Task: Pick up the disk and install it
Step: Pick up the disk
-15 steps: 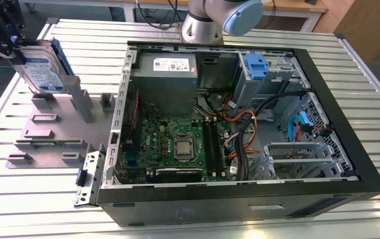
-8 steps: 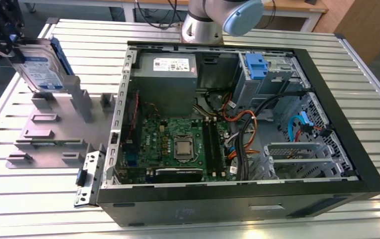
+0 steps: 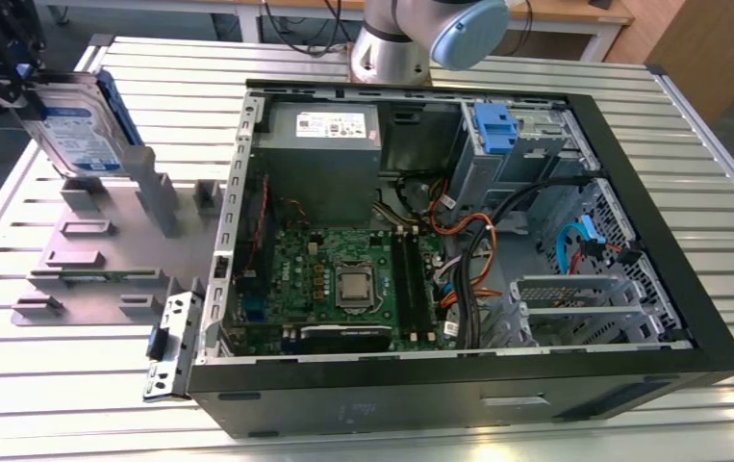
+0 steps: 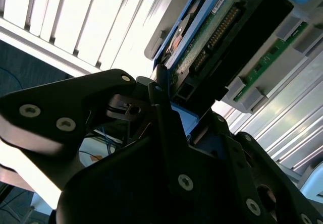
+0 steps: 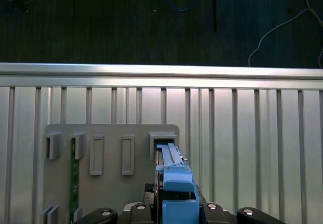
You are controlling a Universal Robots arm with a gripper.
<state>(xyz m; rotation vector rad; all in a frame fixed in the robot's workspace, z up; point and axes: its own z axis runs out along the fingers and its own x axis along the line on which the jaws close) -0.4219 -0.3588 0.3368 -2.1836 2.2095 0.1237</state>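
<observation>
The black gripper [image 3: 23, 89] hangs over the ribbed aluminium tabletop [image 3: 674, 125], close to its edge on the exterior view's left and toward the far corner there. Its jaws are clamped on the disk [image 3: 74, 125], a flat rectangular silver hard drive with a white-and-blue label and a blue plastic side bracket. The grip is at the upper end.

The disk stands on edge, tilted, with its labelled face toward the exterior view's camera. Its lower end is at one of the upright slotted holders of a flat grey fixture plate [image 3: 85, 260] that lies on the tabletop beneath it. I cannot tell whether that end still sits in the holder or is just clear of it. In the second wrist view the disk's underside shows a green circuit board [image 4: 207, 37] framed by the blue bracket. In the first wrist view a thin green circuit strip [image 5: 73, 183] stands in another holder of the plate.

An open black tower computer case [image 3: 469, 385] lies on its side just beside the plate, filling the middle of the tabletop. Inside it are a grey power-supply box [image 3: 321, 144], a green motherboard [image 3: 341, 279] and a blue plastic latch piece [image 3: 495, 125]. The arm's silver and pale blue base joint [image 3: 424, 38] rises at the tabletop's far edge behind the case.
</observation>
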